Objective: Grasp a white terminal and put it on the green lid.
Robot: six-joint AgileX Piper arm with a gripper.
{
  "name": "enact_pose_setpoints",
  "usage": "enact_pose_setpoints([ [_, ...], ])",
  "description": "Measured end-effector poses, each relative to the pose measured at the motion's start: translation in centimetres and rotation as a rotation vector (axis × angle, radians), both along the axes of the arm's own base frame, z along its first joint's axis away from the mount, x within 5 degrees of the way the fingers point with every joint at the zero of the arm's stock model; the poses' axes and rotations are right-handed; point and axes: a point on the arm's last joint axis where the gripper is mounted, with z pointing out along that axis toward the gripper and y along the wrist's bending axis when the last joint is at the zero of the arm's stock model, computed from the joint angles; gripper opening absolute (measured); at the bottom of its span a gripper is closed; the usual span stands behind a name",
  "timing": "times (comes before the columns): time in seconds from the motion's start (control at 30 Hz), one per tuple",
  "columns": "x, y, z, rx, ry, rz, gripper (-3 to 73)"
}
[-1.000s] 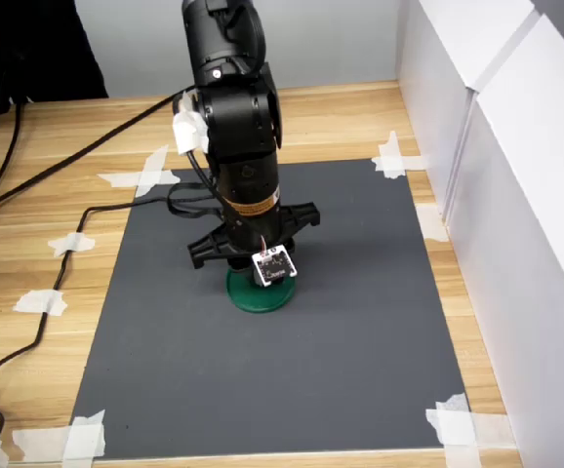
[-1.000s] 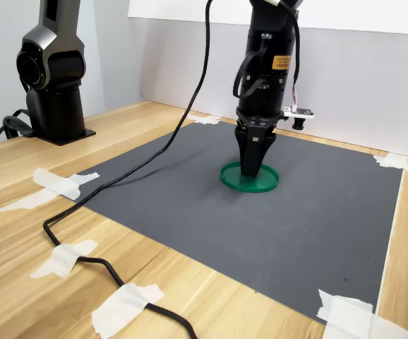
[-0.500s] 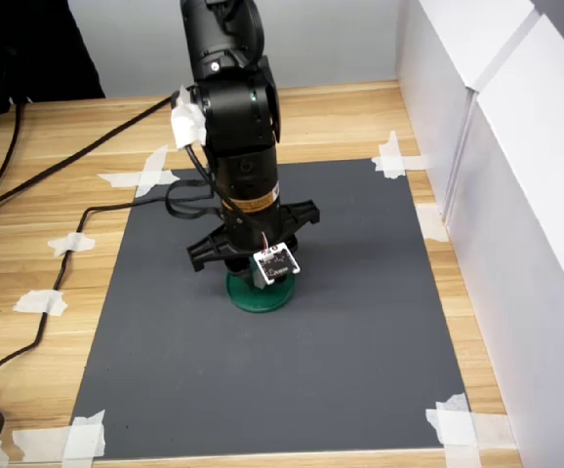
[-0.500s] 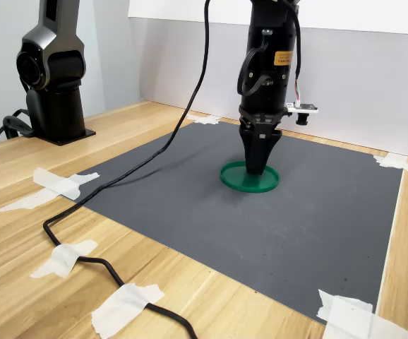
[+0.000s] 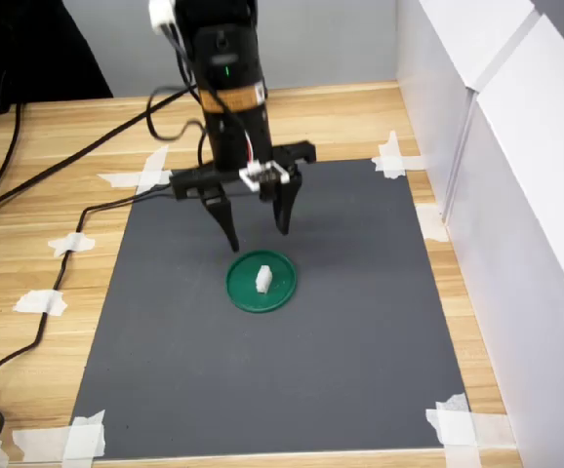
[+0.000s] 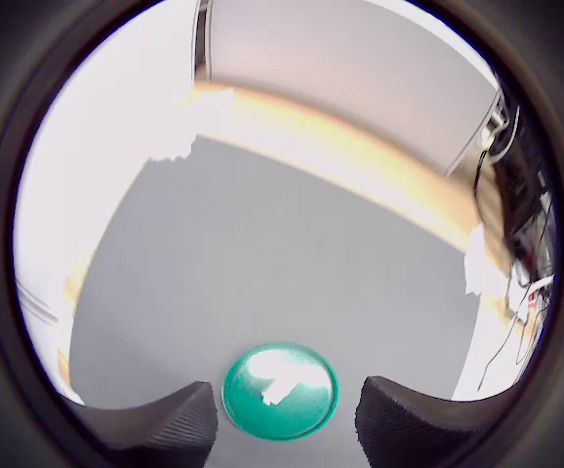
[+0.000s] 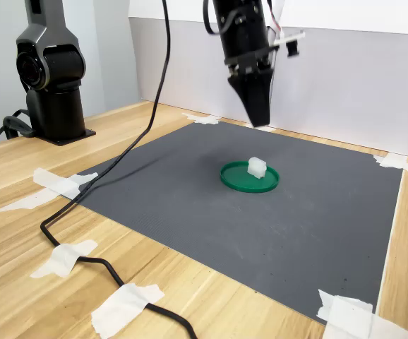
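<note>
Jaws [image 5: 258,224]: spread wide, empty.
White terminal [image 5: 262,278]: lay on green lid [image 5: 243,292], directly below jaws, apart.

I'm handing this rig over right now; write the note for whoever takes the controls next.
End effector: open, empty, raised above the mat and clear of the lid.
White terminal: resting on the green lid, inside its rim, in all three views.
Green lid: flat on the dark mat, near its middle.
Done: the terminal is placed and released.
Left: nothing on the placement; just park the arm.
</note>
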Motion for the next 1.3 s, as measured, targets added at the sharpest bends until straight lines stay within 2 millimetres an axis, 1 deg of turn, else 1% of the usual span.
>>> enact_pose_setpoints([
  [0.1,-2.6,-0.5,2.3,0.032,-0.131,-0.002,53.8],
  [0.13,-3.4,-0.6,2.8,0.043,-0.163,-0.003,50.5],
  [0.23,-6.6,-1.2,4.1,0.081,-0.258,-0.008,38.2],
  [0.33,-10.1,-1.8,5.4,0.130,-0.354,-0.015,27.0],
  [0.43,-13.3,-2.7,5.5,0.174,-0.418,-0.042,19.4],
  [0.53,-15.8,-4.2,4.7,0.188,-0.477,-0.118,15.9],
  [0.63,-17.9,-5.5,3.8,0.210,-0.559,-0.223,14.9],
  [0.7,-19.3,-6.0,2.9,0.238,-0.611,-0.280,14.8],
  [0.73,-20.0,-6.1,2.6,0.251,-0.641,-0.295,14.8],
  [0.83,-21.6,-6.2,0.9,0.271,-0.699,-0.315,14.8],
  [1.13,-24.4,-6.2,-5.1,0.287,-0.781,-0.311,14.7],
  [1.2,-25.0,-6.2,-6.0,0.290,-0.810,-0.307,14.7],
  [1.3,-25.1,-6.2,-6.9,0.286,-0.815,-0.304,14.7],
])
